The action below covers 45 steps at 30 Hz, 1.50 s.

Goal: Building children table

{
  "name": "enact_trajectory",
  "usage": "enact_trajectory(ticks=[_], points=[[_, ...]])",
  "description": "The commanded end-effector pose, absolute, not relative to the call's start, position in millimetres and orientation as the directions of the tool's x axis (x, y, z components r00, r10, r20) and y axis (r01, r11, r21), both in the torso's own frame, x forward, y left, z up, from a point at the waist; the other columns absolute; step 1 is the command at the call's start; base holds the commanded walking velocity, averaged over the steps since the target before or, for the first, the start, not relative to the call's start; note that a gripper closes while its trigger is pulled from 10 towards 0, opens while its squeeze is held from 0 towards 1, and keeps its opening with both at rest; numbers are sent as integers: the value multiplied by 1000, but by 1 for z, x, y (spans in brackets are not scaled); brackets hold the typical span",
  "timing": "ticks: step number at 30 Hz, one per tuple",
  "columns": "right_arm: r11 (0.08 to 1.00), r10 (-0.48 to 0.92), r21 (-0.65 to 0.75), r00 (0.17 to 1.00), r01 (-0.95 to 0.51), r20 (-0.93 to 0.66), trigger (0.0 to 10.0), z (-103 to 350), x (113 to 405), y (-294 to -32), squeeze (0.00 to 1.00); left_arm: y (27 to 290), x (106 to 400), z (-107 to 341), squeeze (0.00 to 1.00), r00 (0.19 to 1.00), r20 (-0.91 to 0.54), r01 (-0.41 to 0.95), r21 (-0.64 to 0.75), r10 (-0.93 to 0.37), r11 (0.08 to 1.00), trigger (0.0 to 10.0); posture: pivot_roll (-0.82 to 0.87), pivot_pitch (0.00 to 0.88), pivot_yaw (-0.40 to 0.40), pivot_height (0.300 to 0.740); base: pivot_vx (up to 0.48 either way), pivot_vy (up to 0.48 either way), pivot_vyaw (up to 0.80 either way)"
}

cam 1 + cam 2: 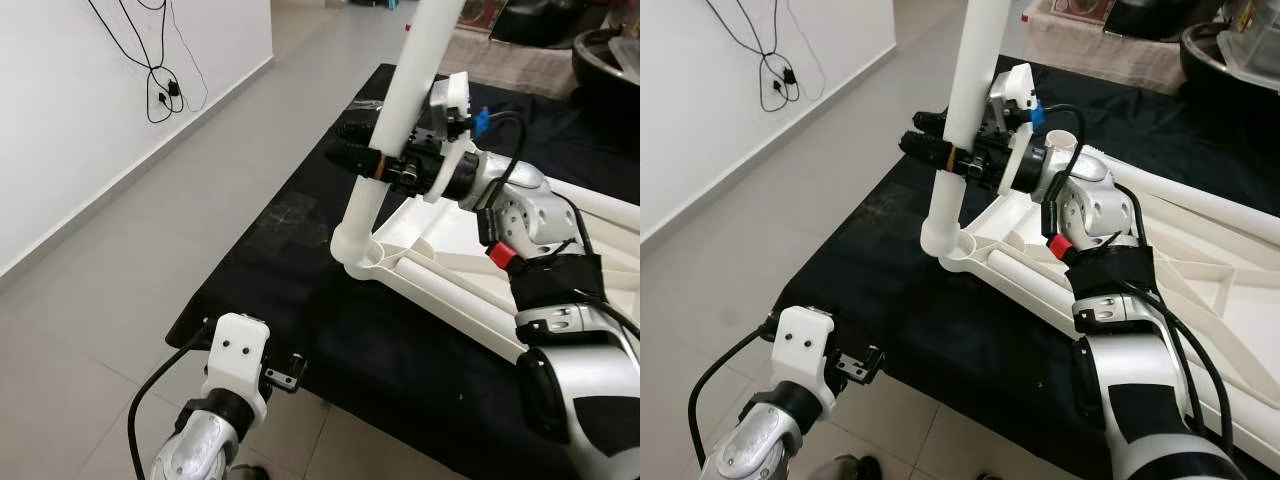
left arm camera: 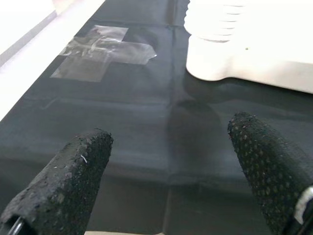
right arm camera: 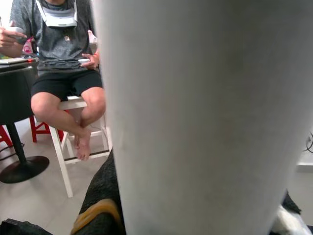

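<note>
The white children's table top (image 1: 455, 262) lies upside down on a black mat (image 1: 262, 300). A long white leg (image 1: 408, 95) stands tilted in its near corner socket (image 1: 362, 256). My right gripper (image 1: 350, 145) is shut on this leg about halfway up, and the leg (image 3: 195, 112) blocks most of the right wrist view. My left gripper (image 2: 166, 181) hangs low at the mat's front edge, open and holding nothing. Its two black fingers (image 2: 63, 186) point across the mat toward the socket (image 2: 215, 54).
Grey tiled floor (image 1: 150, 230) runs along the mat's left side to a white wall with hanging cables (image 1: 160, 90). A taped patch (image 2: 102, 51) marks the mat. A person (image 3: 63, 73) sits on a white stool beyond the leg, beside a black pedestal base (image 3: 22, 169).
</note>
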State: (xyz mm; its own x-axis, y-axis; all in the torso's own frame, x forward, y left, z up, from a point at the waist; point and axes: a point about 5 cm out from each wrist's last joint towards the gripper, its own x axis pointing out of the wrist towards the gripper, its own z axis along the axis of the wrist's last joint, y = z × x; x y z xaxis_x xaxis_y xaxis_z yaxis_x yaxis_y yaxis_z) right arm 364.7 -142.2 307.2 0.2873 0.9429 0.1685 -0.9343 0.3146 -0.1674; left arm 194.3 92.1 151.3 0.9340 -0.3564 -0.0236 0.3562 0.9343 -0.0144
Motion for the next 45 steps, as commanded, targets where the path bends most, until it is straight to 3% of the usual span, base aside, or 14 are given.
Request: enact_trajectory(ticks=[1,4,7,10,13,24,31,41,45], points=[[302,946,-191,269,-934,179,10000,319,367,-144,0,92,191,149,0,931,-44,362,-24,-363,932,10000,101,228,-16,740,0,0,0],[321,942,-208,290,-924,168,10000,321,371,-144,0,92,191,149,0,930,-44,363,-24,-364,931,10000,101,229,-19,740,0,0,0],[400,916,-239,374,-885,148,10000,327,382,-139,0,91,190,149,0,929,-44,367,-24,-367,930,10000,100,229,-25,740,0,0,0],[391,920,-243,369,-888,134,10000,327,384,-136,0,91,189,150,0,929,-43,368,-25,-368,930,10000,105,231,-29,740,0,0,0],[307,952,-242,301,-920,62,10000,316,381,-134,0,90,186,151,0,930,-43,364,-29,-365,931,10000,106,232,-34,740,0,0,0],[254,966,-225,260,-941,4,10000,299,383,-137,0,88,183,151,0,929,-50,366,-35,-368,930,10000,109,232,-27,740,0,0,0],[147,989,-225,149,-963,10,10000,305,379,-132,0,90,182,151,0,928,-54,368,-35,-370,929,10000,113,241,-23,740,0,0,0],[70,997,-254,77,-965,-16,10000,320,380,-117,0,90,179,152,0,927,-62,369,-33,-371,929,10000,120,261,-25,740,0,0,0],[90,995,-279,100,-956,-20,10000,328,381,-112,0,90,178,153,0,926,-63,371,-31,-372,928,10000,121,270,-30,740,0,0,0]])
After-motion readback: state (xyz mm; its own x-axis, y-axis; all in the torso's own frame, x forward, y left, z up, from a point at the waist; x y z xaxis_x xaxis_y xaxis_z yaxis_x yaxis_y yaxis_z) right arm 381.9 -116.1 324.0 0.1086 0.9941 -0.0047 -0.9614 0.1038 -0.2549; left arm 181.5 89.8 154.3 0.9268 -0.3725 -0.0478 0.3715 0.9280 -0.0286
